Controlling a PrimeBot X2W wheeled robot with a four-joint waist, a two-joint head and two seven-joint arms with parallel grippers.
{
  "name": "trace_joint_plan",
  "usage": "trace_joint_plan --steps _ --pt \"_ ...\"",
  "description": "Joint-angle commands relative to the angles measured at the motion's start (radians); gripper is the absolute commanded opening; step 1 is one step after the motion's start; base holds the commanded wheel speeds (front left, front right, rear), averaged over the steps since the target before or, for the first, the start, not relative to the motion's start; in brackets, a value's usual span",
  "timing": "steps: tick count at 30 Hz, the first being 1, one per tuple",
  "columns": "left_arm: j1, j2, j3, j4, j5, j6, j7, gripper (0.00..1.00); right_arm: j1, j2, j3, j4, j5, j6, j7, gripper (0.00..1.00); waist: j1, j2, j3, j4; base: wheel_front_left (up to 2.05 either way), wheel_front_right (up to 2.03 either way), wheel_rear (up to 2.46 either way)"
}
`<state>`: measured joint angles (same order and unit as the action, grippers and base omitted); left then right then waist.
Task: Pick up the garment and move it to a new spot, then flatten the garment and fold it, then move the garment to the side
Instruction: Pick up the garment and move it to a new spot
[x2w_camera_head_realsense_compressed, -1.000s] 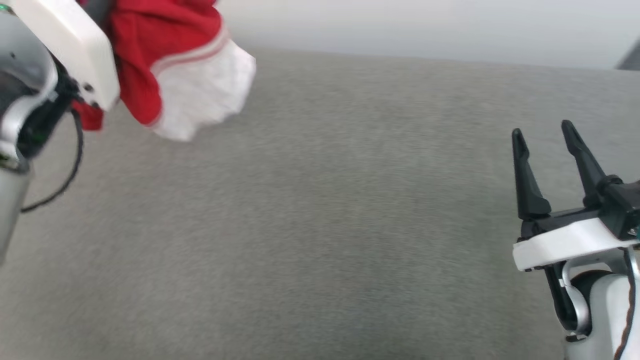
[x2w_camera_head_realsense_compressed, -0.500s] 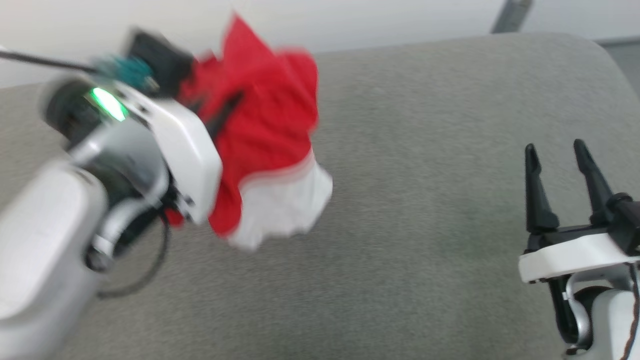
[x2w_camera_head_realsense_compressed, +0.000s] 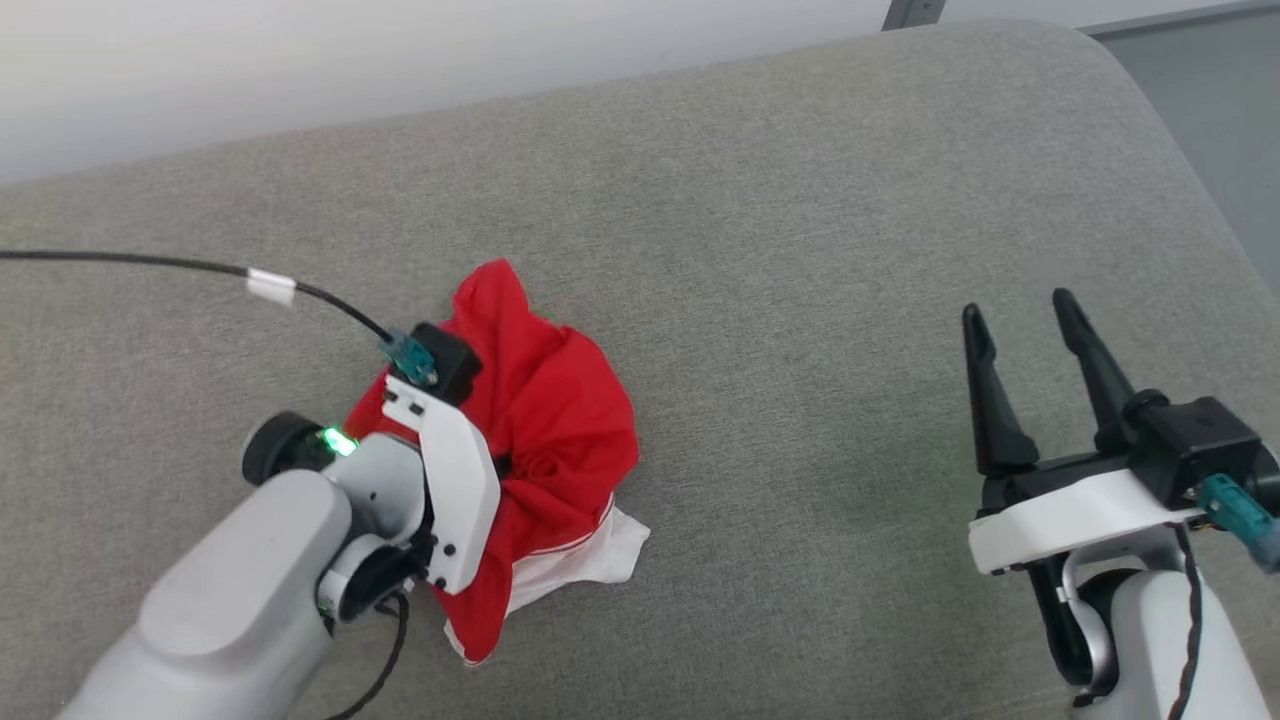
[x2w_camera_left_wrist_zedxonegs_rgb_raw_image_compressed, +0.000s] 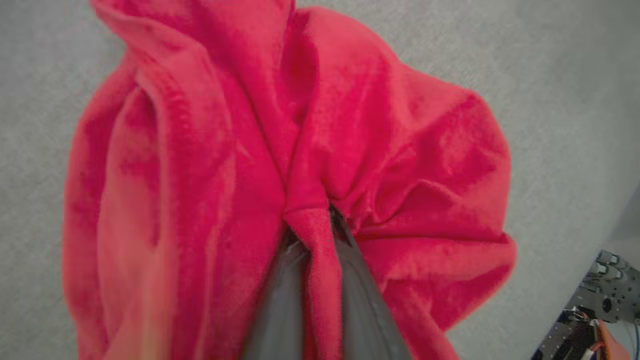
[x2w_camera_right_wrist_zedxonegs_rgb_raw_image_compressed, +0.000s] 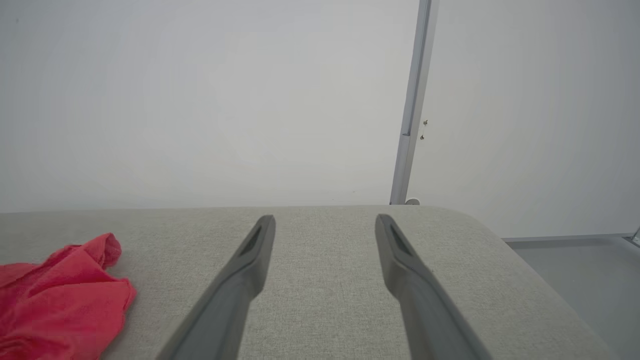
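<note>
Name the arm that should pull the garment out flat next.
Probably left. The left gripper has its jaws shut on a fold of the garment, which lies bunched on the grey cushion. The right gripper hangs open, well apart from it.

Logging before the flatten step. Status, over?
Left gripper shut on garment, bunched on grey cushion. Right gripper open, off to the side. Black cable leads off the left wrist.

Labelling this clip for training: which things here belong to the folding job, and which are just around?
Job: bright red soft garment with white cuff; left gripper, pinching it; open right gripper.
Around: grey fabric cushion; thin black cable; grey metal post.
</note>
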<state>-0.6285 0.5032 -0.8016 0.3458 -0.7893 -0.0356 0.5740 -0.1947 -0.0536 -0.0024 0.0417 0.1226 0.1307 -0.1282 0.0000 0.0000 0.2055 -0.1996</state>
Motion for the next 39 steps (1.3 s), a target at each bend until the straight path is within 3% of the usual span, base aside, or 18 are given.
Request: trace_joint_plan --steps 1,8,14,15,16,17,27,35,39 --pt "0.003 -0.005 -0.006 0.017 0.003 -0.004 0.000 0.00 -0.008 0.003 0.004 0.004 0.003 0.000 -0.007 1.00 0.0000 0.0000 -0.001 -0.002 0.00 0.00 0.00" --pt "-0.013 -0.069 -0.054 0.217 0.026 -0.048 -0.038 0.00 -0.022 0.003 0.027 0.041 0.019 0.000 -0.028 1.00 0.0000 0.0000 -0.007 -0.010 0.00 0.00 0.00" --pt "-0.042 -0.116 -0.068 0.303 0.008 -0.073 -0.080 0.00 -0.031 0.003 0.023 0.052 0.025 0.000 -0.037 1.00 0.0000 0.0000 -0.017 0.011 0.00 0.00 0.00" --pt "-0.053 -0.119 -0.062 0.304 0.006 -0.075 -0.092 0.19 -0.030 0.003 0.019 0.053 0.026 0.000 -0.037 1.00 0.0000 0.0000 -0.022 0.017 0.00 0.00 0.00" --pt "-0.066 -0.121 -0.058 0.303 0.003 -0.078 -0.108 0.48 -0.028 0.003 0.017 0.054 0.023 0.000 -0.036 1.00 0.0000 0.0000 -0.027 0.024 0.00 0.00 0.00" --pt "-0.074 -0.119 -0.050 0.301 -0.005 -0.080 -0.120 1.00 -0.026 0.003 0.016 0.054 0.019 0.000 -0.035 1.00 0.0000 0.0000 -0.033 0.031 0.00 0.00 0.00" --pt "-0.062 -0.052 -0.004 0.160 -0.027 -0.092 -0.289 1.00 0.023 0.003 -0.035 0.031 0.007 0.000 -0.007 1.00 0.0000 0.0000 -0.114 0.121 0.00 0.00 0.00" --pt "0.030 0.031 0.082 0.022 -0.026 -0.051 -0.495 1.00 0.067 0.003 -0.067 0.020 0.028 0.000 0.004 1.00 0.0000 0.0000 -0.173 0.186 0.00 0.00 0.00" --pt "0.109 0.068 0.134 -0.027 -0.032 -0.009 -0.611 1.00 0.093 0.003 -0.071 0.021 0.033 0.000 0.009 1.00 0.0000 0.0000 -0.202 0.208 0.00 0.00 0.00"
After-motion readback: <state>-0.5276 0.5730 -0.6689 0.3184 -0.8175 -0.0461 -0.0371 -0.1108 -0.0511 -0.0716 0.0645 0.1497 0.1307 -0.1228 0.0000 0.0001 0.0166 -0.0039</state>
